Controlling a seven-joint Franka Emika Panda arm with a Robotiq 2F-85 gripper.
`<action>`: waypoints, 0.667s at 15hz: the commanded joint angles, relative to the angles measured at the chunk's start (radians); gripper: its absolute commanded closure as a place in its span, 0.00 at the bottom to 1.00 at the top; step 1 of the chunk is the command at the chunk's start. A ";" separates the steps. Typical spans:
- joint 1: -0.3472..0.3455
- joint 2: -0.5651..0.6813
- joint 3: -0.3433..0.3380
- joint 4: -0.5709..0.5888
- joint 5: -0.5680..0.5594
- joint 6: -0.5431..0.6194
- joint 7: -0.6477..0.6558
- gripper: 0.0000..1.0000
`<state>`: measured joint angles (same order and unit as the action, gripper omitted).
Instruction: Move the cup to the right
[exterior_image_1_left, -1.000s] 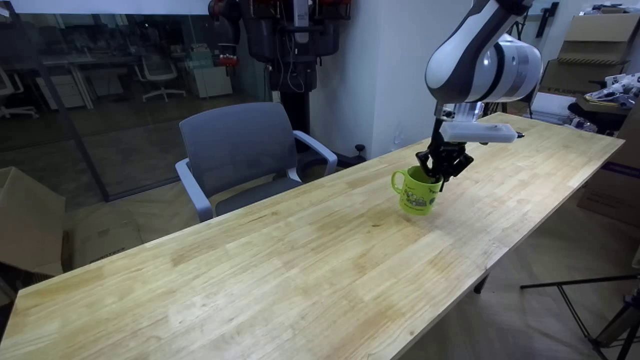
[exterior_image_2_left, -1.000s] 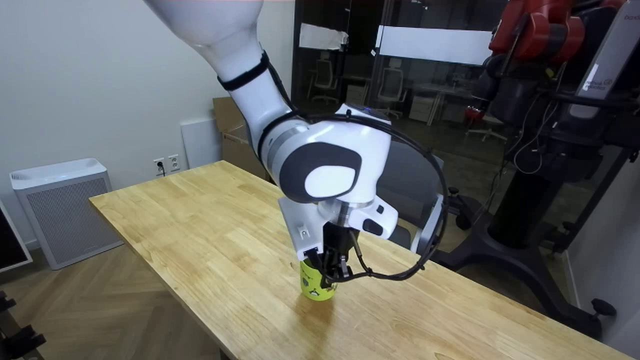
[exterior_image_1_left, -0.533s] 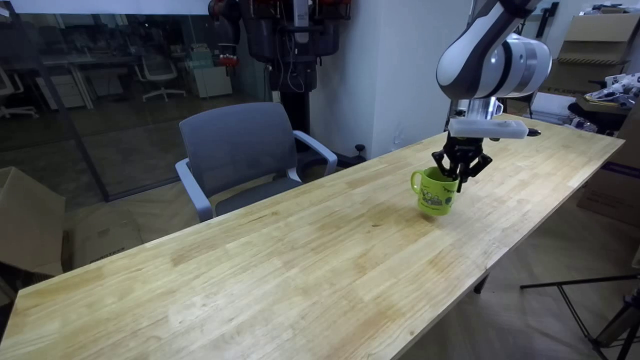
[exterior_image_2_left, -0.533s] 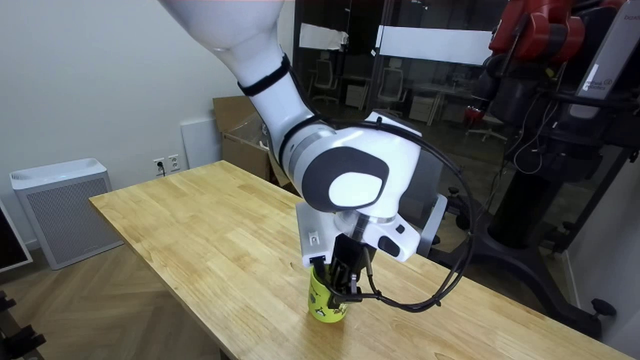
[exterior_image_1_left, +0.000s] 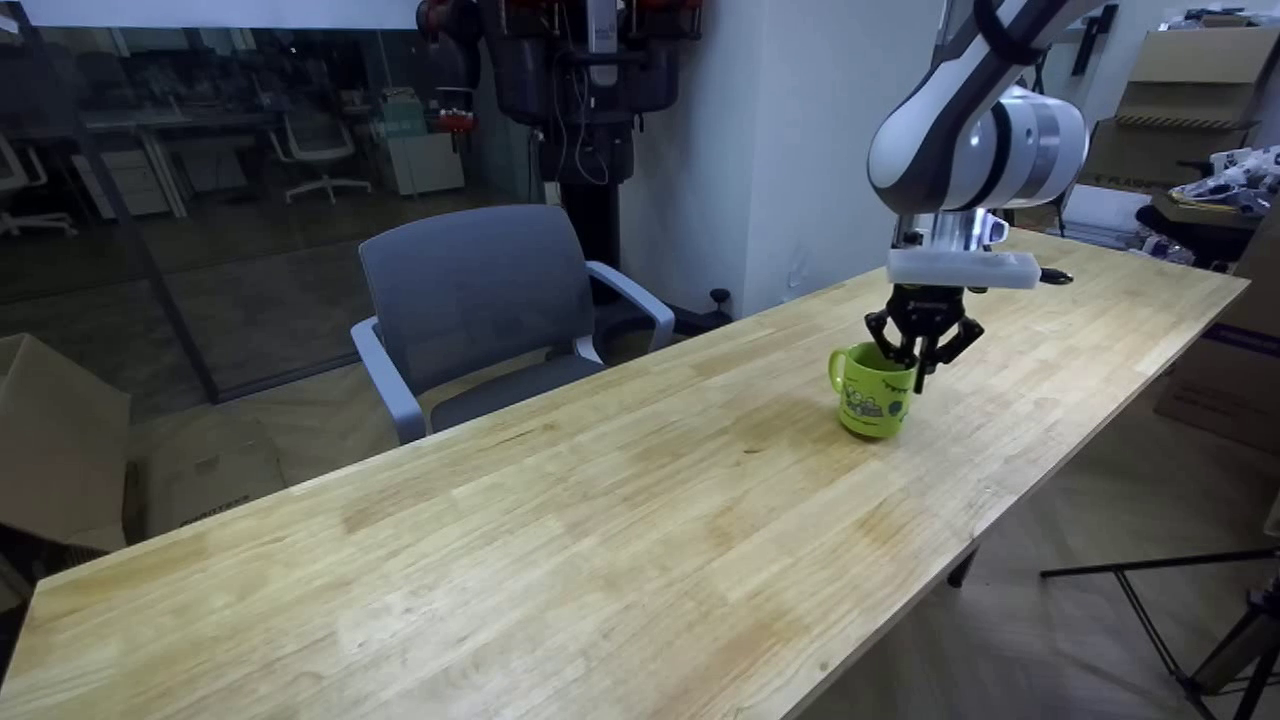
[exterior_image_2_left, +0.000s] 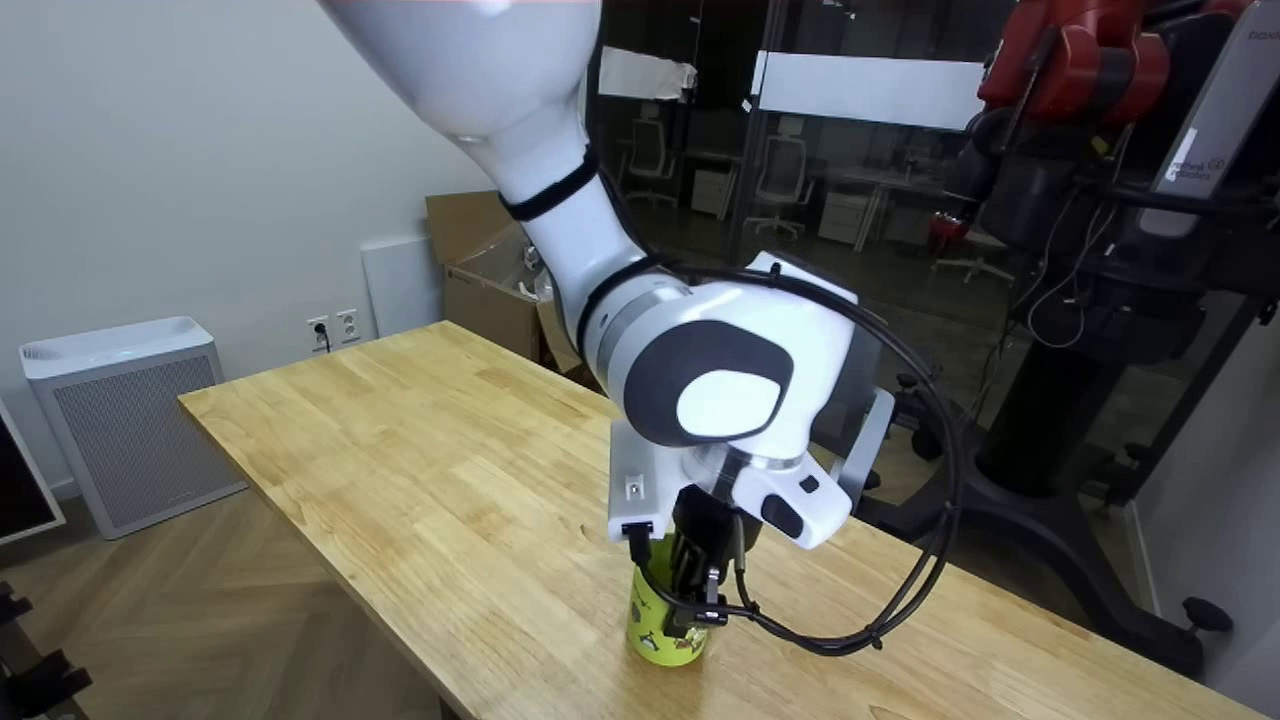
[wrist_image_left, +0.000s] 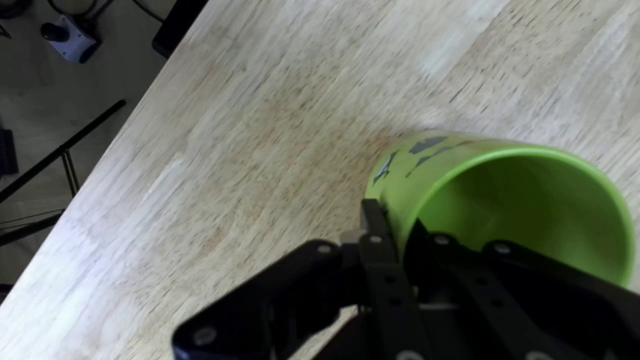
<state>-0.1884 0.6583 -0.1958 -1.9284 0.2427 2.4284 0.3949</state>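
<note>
The cup (exterior_image_1_left: 868, 408) is a lime-green mug with dark printed pictures, upright with a slight tilt, on or just above the wooden table (exterior_image_1_left: 600, 530). Its loop handle points left in this exterior view. It also shows in an exterior view (exterior_image_2_left: 652, 634), partly hidden by the gripper (exterior_image_2_left: 684, 612). In the wrist view the cup (wrist_image_left: 530, 200) opens toward me at the right. My gripper (wrist_image_left: 394, 217) is shut on the cup's wall, one finger inside the rim and one outside. The handle is out of sight in the wrist view.
A grey chair (exterior_image_1_left: 480, 290) stands at the table's far side. The table edge (wrist_image_left: 120, 132) runs diagonally in the wrist view, with tripod legs (wrist_image_left: 60, 150) beyond it. A black cable (exterior_image_2_left: 945, 500) loops beside my wrist. A second robot (exterior_image_2_left: 1080, 300) stands beyond the table.
The gripper and cup have moved together, rightward in both exterior views. Over the last half second they have come slightly lower, and the gap to the shadow under the cup has shrunk.
</note>
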 joint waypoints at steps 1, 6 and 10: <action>0.004 0.018 -0.011 0.052 0.018 -0.046 0.055 0.97; 0.005 0.022 -0.016 0.060 0.030 -0.047 0.076 0.62; 0.013 0.003 -0.024 0.048 0.027 -0.029 0.094 0.42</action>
<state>-0.1882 0.6778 -0.2075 -1.8912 0.2589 2.4150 0.4464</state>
